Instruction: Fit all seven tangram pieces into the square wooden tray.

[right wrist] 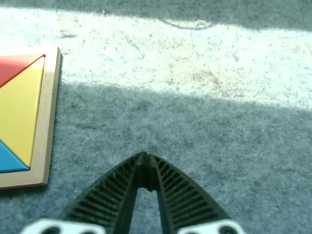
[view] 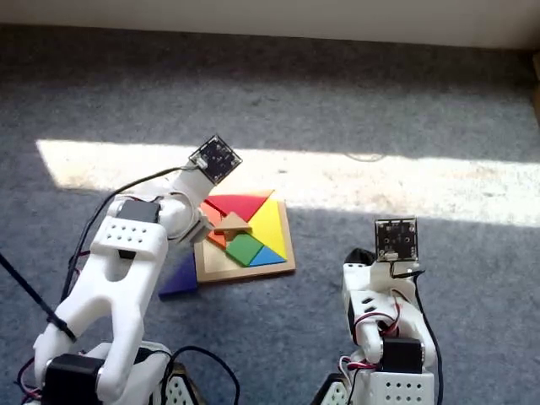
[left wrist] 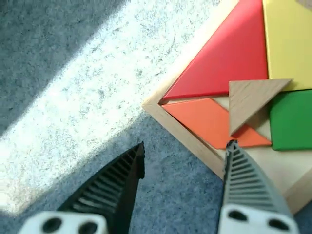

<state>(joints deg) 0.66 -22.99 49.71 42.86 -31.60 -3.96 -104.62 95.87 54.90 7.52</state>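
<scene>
The square wooden tray [view: 287, 240] lies on the carpet holding red [view: 239, 205], yellow [view: 268, 226], green [view: 243, 249], light blue [view: 267, 256] and orange [left wrist: 209, 122] pieces. A bare-wood triangle [left wrist: 248, 100] rests askew on top of the orange piece and a bare spot. A dark blue triangle [view: 180, 277] lies on the carpet just off the tray's near left corner. My left gripper [left wrist: 185, 145] is open, straddling the tray's left rim [left wrist: 152, 105] beside the orange piece, with nothing held. My right gripper [right wrist: 146, 161] is shut and empty over the carpet, right of the tray [right wrist: 48, 112].
Grey carpet surrounds the tray, with a bright sunlit band [view: 405, 181] across it behind the arms. A wall edge [view: 337, 21] runs along the far side. Open carpet lies between the tray and the right arm [view: 384, 321].
</scene>
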